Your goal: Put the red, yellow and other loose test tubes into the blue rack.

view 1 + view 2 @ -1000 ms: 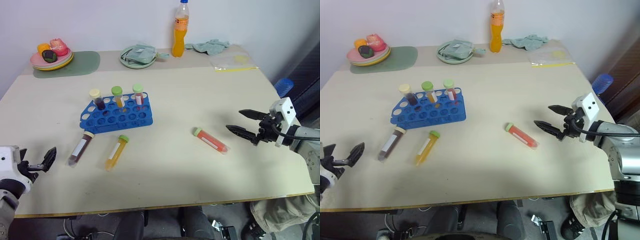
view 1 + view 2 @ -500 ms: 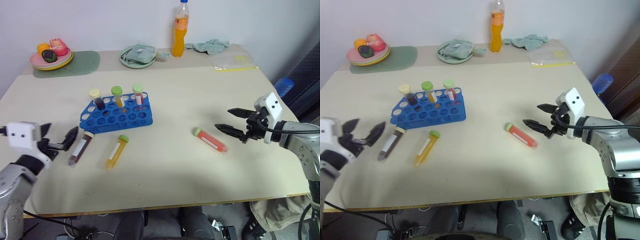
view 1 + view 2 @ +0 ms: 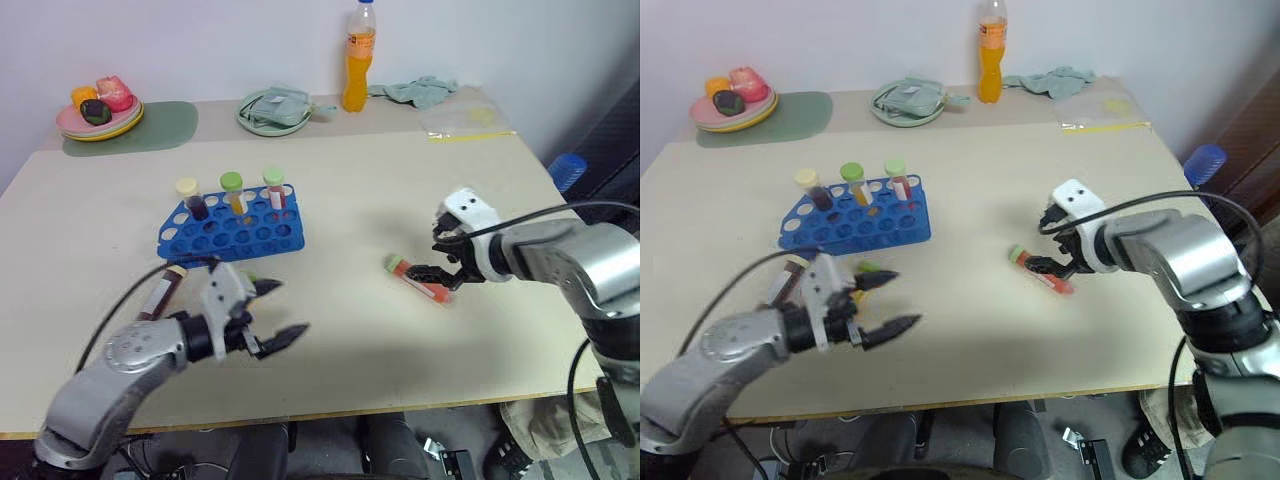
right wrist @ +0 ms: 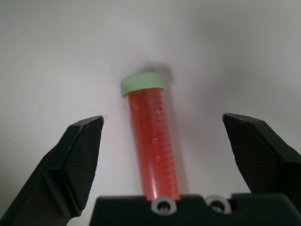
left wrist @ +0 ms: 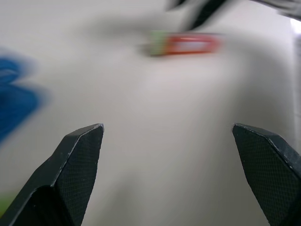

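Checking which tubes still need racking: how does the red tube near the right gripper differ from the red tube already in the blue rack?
The loose red tube lies flat on the table, between the open fingers of the right gripper; the racked red tube stands upright in a hole at the back of the blue rack. The loose one shows its whole length, the racked one just its top. Both have green caps.

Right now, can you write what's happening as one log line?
right gripper: open, over red tube | left gripper: open, empty | blue rack: three tubes standing
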Tool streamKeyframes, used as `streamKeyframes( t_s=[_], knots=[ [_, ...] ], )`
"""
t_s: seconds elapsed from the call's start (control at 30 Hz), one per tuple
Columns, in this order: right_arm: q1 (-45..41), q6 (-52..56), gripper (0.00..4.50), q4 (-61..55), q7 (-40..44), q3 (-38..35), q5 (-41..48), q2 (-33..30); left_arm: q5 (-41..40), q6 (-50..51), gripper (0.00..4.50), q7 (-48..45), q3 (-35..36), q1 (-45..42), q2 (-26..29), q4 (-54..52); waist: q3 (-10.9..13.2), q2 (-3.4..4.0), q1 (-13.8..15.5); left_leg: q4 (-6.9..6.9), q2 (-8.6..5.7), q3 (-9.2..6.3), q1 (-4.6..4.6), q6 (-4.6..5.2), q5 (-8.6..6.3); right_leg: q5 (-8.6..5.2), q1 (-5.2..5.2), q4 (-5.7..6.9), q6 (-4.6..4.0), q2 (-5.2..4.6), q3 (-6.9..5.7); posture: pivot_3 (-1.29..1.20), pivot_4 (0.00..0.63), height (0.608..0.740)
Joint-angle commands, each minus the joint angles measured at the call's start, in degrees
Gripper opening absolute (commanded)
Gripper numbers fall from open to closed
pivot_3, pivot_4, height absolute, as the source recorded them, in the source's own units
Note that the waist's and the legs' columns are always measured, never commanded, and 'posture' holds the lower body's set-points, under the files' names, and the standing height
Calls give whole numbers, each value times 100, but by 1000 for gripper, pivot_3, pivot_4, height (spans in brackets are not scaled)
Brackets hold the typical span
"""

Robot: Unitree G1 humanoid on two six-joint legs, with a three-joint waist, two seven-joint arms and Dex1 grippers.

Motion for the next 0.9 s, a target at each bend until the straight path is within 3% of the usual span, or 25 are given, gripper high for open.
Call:
streamKeyframes(
  t_s=[0.03, 0.3, 0.4, 0.57, 0.6, 0.77, 0.9],
  knots=[
    [-554, 543, 4477, 352, 126, 404, 89, 29, 38, -290, 4500, -106, -445, -172, -268, -294, 2, 2, 12, 2, 0, 0, 0, 0, 0, 0, 0, 0, 0, -1, 0, 0, 150, 740],
    [-990, 554, 4477, 910, 178, 992, -3, 237, 383, -518, 4500, -320, -559, -205, -58, -209, 2, 3, -6, 1, -4, 4, -4, 3, -2, 2, -1, -6, 4, 4, -6, 0, 150, 740],
    [-1059, 546, 3668, 1112, 149, 1065, -42, 320, 376, -433, 4500, -226, -597, -132, -110, -317, 2, 4, -5, 2, -4, 5, -5, 4, -2, 2, -1, -6, 5, 4, -5, 0, 150, 740],
    [-1160, 553, 1059, 1054, 280, 1229, 42, 273, 417, -541, 4500, -260, -578, -41, -137, -244, 3, 4, -6, 2, -4, 4, -4, 4, -2, 3, -1, -5, 5, 5, -6, 0, 150, 740],
    [-1168, 550, 749, 1009, 307, 1239, 58, 250, 428, -563, 4500, -276, -559, -32, -130, -221, 3, 4, -5, 2, -5, 4, -5, 4, -2, 3, -1, -5, 5, 5, -6, 0, 150, 740],
    [-1000, 203, 749, 569, 520, 888, 201, 170, 303, -617, 4500, -120, -231, 172, -256, -81, 3, 5, -10, 2, -4, 2, -5, 5, -2, 3, -2, -5, 5, 5, -6, 0, 150, 740],
    [-265, -1710, 749, -38, 371, -203, 92, 631, 273, -642, 4500, 153, 364, 435, -422, 206, 2, 4, -6, 0, -3, 0, -4, 6, -3, 3, -2, -5, 6, 9, -7, 0, 150, 740]
  ],
)
